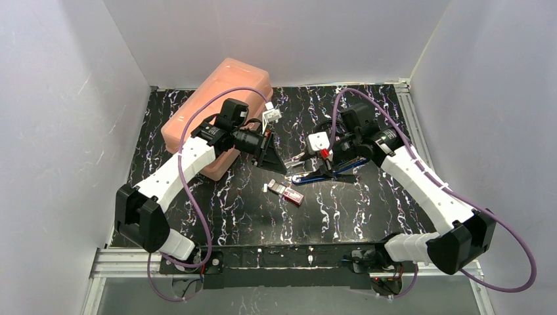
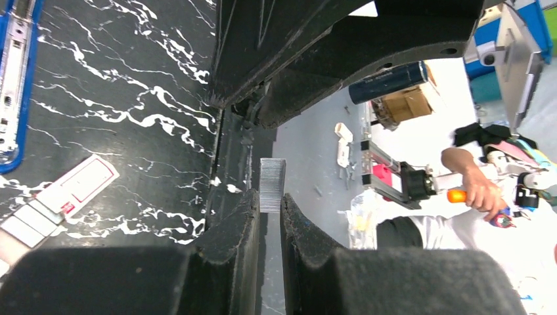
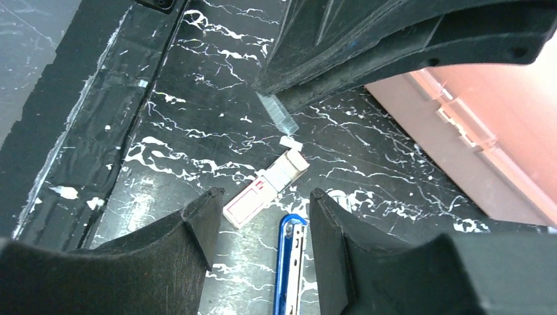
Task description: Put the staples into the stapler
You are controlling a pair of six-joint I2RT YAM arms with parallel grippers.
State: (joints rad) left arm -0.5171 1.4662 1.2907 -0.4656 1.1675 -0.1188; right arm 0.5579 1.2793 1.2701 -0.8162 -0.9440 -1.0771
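Observation:
The staples box (image 1: 288,192), small and pink-red with a pale label and its grey tray slid out, lies flat mid-table; it also shows in the left wrist view (image 2: 67,195) and the right wrist view (image 3: 264,189). My left gripper (image 2: 268,197) is shut on a short silver strip of staples (image 2: 272,184), held above the table just left of the stapler (image 1: 271,156). The blue stapler (image 1: 330,172) lies open, its metal channel facing up (image 3: 293,262). My right gripper (image 3: 266,195) hovers over the stapler's end, open, fingers apart on either side of it (image 1: 309,161).
A large salmon-pink plastic case (image 1: 220,111) stands at the back left, behind the left arm, and fills the right side of the right wrist view (image 3: 460,144). Grey walls enclose the table on three sides.

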